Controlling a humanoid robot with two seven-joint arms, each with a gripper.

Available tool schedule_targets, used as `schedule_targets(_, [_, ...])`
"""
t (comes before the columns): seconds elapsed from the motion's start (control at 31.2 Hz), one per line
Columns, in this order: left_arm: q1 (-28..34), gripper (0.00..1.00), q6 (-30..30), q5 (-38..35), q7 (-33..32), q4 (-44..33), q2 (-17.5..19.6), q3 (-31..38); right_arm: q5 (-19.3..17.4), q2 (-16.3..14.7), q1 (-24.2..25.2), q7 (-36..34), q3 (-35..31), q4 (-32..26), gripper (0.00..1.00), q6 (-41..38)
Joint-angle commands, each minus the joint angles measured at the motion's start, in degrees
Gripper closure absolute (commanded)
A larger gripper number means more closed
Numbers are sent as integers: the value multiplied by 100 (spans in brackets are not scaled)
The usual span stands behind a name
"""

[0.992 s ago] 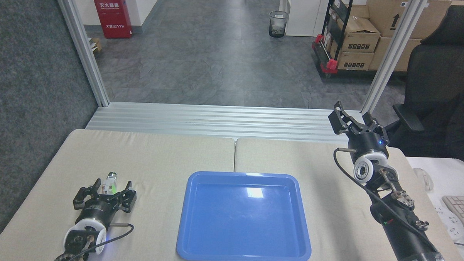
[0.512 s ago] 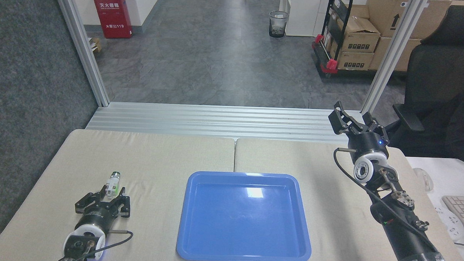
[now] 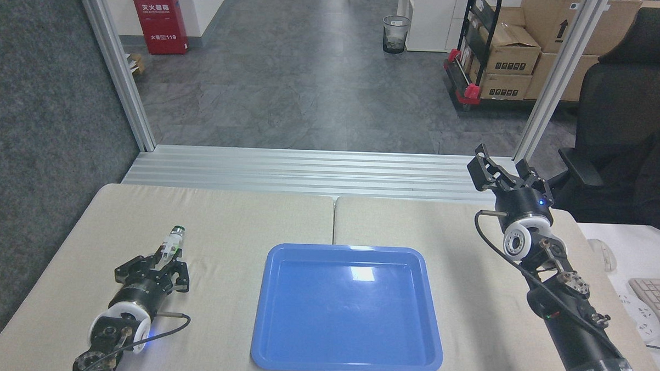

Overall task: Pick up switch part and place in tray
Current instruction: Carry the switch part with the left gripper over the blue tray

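- Head view, left side: the left gripper [image 3: 161,262] is clamped on the switch part [image 3: 172,245], its fingers closed around the white body so that the silvery, dark-tipped end projects forward and clear of the jaws. The part appears lifted slightly off the beige table [image 3: 224,220], though the height cannot be judged with certainty.
- Head view, centre: the tray [image 3: 346,359] lies flat and empty, near the part's right; its open top and low raised rim suit a drop from above, so the likely next move is a carry rightward over the rim.
- Head view, right side: the right gripper [image 3: 505,171] is held high near the table's far right corner, jaws apart, holding nothing and well apart from the tray, presumably parked to keep the working area unobstructed.
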Motion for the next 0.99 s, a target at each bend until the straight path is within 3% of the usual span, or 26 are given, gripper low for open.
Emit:
schedule_targets(0.0, [-321, 100, -569, 201, -321, -2144, 76, 76, 0, 4, -1, 4, 0, 0, 1, 0])
schedule_targets(0.13, [-313, 100, -1386, 325, -479, -2883, -46, -11, 0, 4, -1, 4, 0, 0, 1, 0])
schedule_targets(0.22, [-295, 100, -1809, 264, -716, -3043, -353, -326, 0, -5, -1, 4, 0, 0, 1, 0])
schedule_targets(0.48, [-217, 100, -1827, 35, -1147, -2367, -521, -2005, 0, 4, -1, 4, 0, 0, 1, 0])
schedule_targets(0.64, [73, 100, -1836, -1087, -1323, -2200, -574, -2612, 0, 4, -1, 4, 0, 0, 1, 0])
schedule_targets(0.77, [267, 100, -2029, -1407, -1350, -2024, -793, -2727, 0, 4, -1, -5, 0, 0, 1, 0])
schedule_targets(0.96, [223, 100, -2082, -1407, -1350, -2024, -803, -2727, 0, 4, -1, 4, 0, 0, 1, 0])
